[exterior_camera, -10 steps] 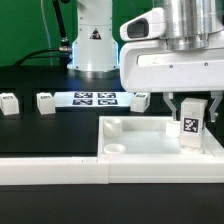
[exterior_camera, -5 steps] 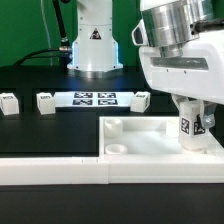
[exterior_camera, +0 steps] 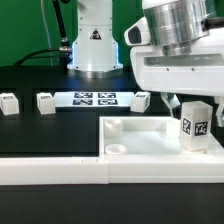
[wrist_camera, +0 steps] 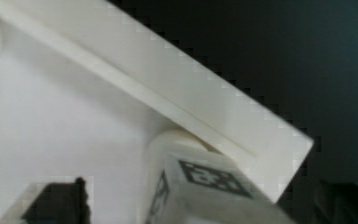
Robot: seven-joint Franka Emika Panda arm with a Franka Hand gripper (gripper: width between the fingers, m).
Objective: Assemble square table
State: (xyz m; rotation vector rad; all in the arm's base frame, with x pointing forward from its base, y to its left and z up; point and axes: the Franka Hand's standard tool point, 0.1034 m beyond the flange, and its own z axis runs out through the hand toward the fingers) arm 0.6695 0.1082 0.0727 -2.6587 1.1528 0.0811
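Observation:
The square table top (exterior_camera: 135,133), a white tray with a raised rim and a round corner socket (exterior_camera: 116,149), lies at the exterior view's right. One white tagged leg (exterior_camera: 196,125) stands upright in its near right corner. My gripper (exterior_camera: 194,108) is straight above the leg with its jaws on either side of it. In the wrist view the leg (wrist_camera: 202,180) stands against the rim (wrist_camera: 176,92), and one dark finger (wrist_camera: 57,200) is clearly apart from it. My gripper (wrist_camera: 194,190) looks open. Three more legs (exterior_camera: 10,101) (exterior_camera: 46,100) (exterior_camera: 141,98) lie on the black table.
The marker board (exterior_camera: 95,98) lies between the loose legs at the back. The long white L-shaped rail (exterior_camera: 55,172) runs along the front edge and up against the tray. The arm's base (exterior_camera: 95,40) stands behind the marker board.
The hand has turned about the upright leg and now sits at an angle. The leg has turned a little and now shows two tagged faces.

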